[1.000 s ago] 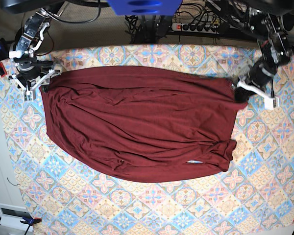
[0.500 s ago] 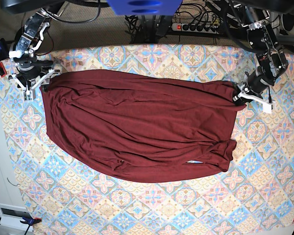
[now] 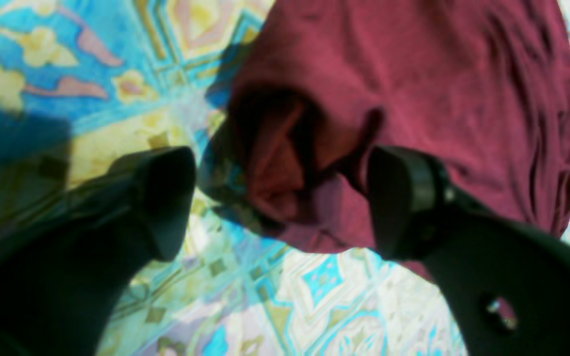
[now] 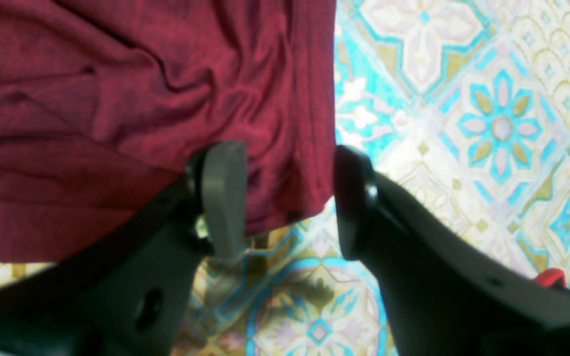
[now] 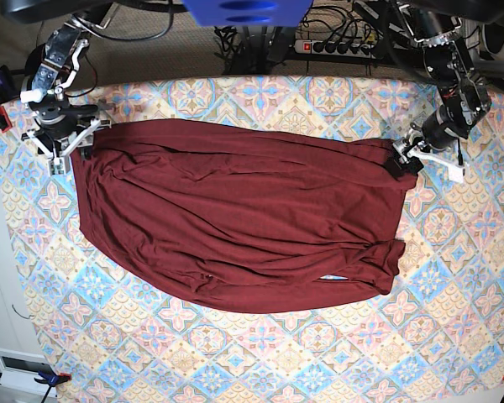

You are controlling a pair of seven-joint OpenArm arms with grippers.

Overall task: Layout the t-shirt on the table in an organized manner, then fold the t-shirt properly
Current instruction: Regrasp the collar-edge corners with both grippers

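Note:
The maroon t-shirt (image 5: 235, 218) lies spread wide and wrinkled across the patterned table (image 5: 277, 353). My left gripper (image 5: 406, 159) hovers at the shirt's far right corner. In the left wrist view the left gripper (image 3: 280, 202) is open, fingers wide apart on either side of a bunched corner of the t-shirt (image 3: 438, 74) resting on the table (image 3: 42, 74). My right gripper (image 5: 67, 147) sits at the far left corner. In the right wrist view the right gripper (image 4: 287, 198) stands open, with the flat edge of the t-shirt (image 4: 92, 99) between its fingers on the table (image 4: 463, 99).
A power strip (image 5: 336, 46) and cables run behind the table's far edge. A white box (image 5: 21, 369) sits off the near left corner. Bare cloth stretches along the front and right of the shirt. A small red object (image 4: 547, 277) shows by the table edge.
My left gripper has opened and let go of the shirt's far right corner. The shirt's far edge has settled lower and straighter. The right arm has barely moved.

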